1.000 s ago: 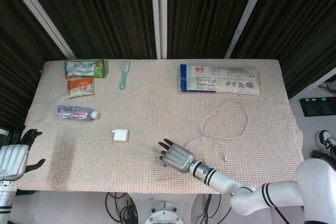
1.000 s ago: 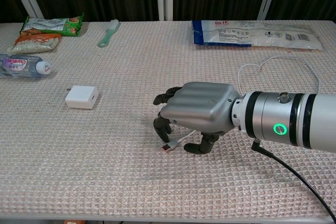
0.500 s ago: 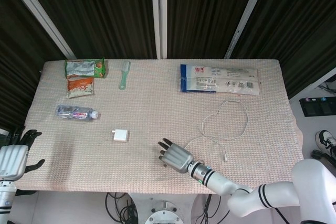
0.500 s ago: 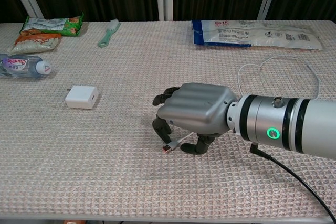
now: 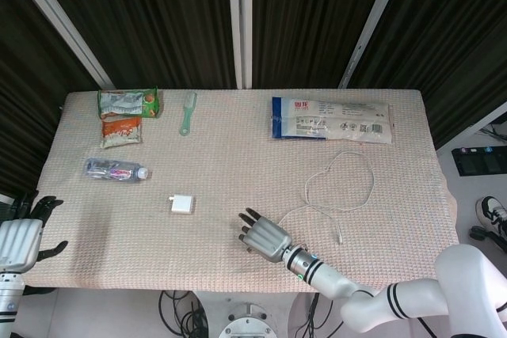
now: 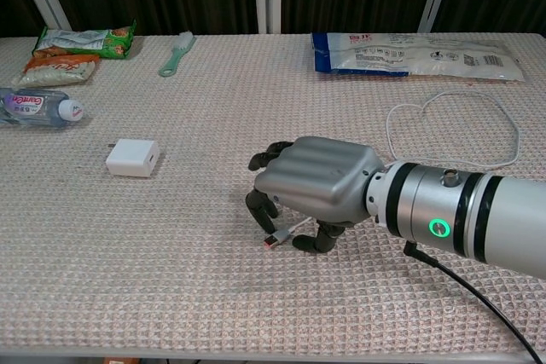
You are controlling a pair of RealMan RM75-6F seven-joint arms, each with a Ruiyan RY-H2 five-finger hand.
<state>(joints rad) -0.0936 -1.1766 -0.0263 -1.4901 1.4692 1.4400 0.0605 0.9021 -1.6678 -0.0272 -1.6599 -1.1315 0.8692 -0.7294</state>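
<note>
Woven table mat [image 6: 171, 296]: USB plug [image 6: 271, 240] of white cable [image 6: 478, 159] lying between right hand's open fingers; grip is best made firm, lift slow.

Left hand [image 5: 17, 241] idle off-table, fingers spread, nothing held.

A robot test lab is showing here: a table [image 5: 412, 156] is wearing a beige waffle-weave cloth, black curtains [image 5: 158, 21] are hanging behind it between pale frame bars [image 5: 240, 21], loose cables [image 5: 178, 310] are trailing beneath the front edge, and assorted everyday items are lying spread out as test props.
</note>
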